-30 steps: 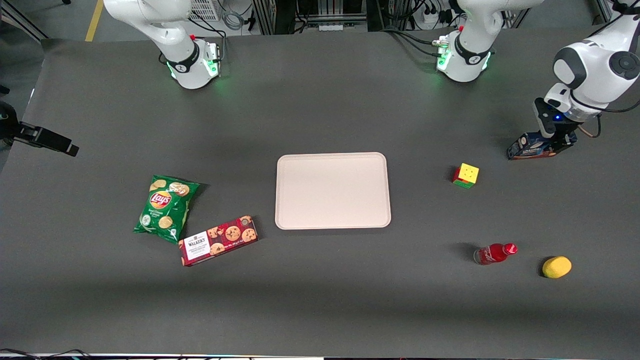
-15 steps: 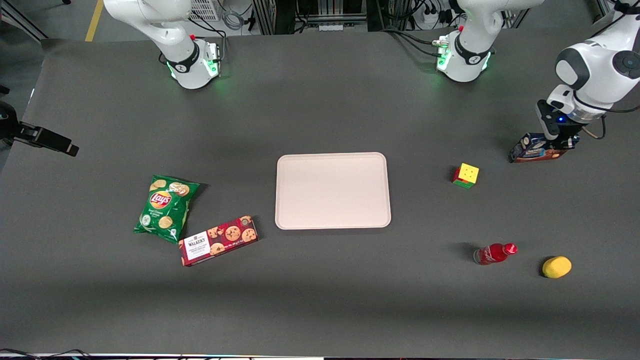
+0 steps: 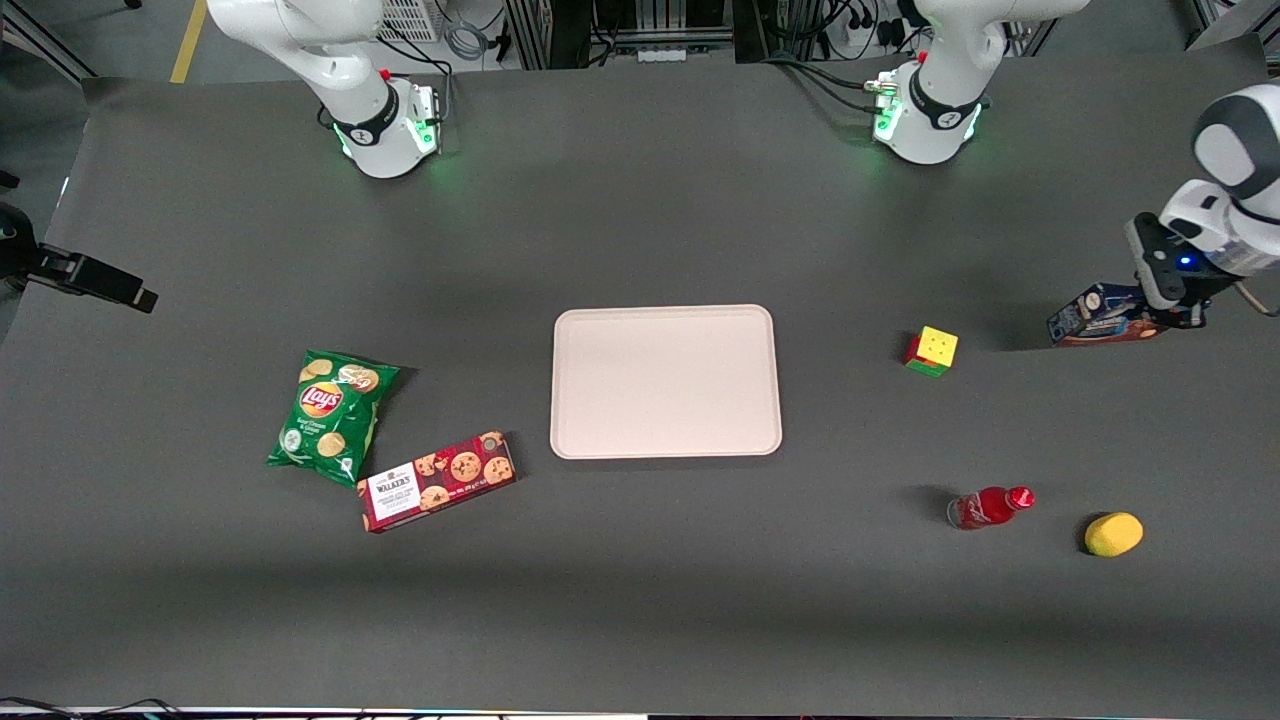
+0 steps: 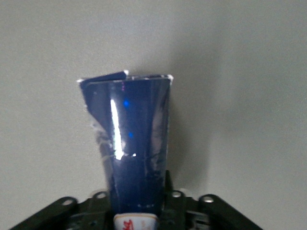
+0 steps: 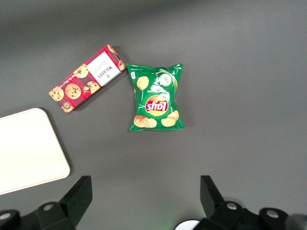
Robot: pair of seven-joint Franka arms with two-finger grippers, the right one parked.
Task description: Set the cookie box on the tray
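The cookie box (image 3: 1100, 314) is a dark navy carton, held at one end by my left gripper (image 3: 1163, 312) near the working arm's end of the table. It appears raised a little off the table, with its shadow toward the cube. In the left wrist view the glossy navy box (image 4: 132, 139) sticks out from between the jaws of the gripper (image 4: 139, 194), which is shut on it. The pale beige-pink tray (image 3: 665, 381) lies flat in the middle of the table, with nothing on it, well away from the box toward the parked arm's end. Its corner shows in the right wrist view (image 5: 26, 148).
A colour cube (image 3: 932, 351) sits between the tray and the held box. A red bottle (image 3: 988, 507) and a yellow lemon-like fruit (image 3: 1113, 534) lie nearer the front camera. A green Lay's bag (image 3: 330, 415) and a red tartan Walkers box (image 3: 437, 481) lie toward the parked arm's end.
My left gripper, shut on the cookie box, has moved with it toward the working arm's end of the table and a little nearer the front camera. Nothing else moved.
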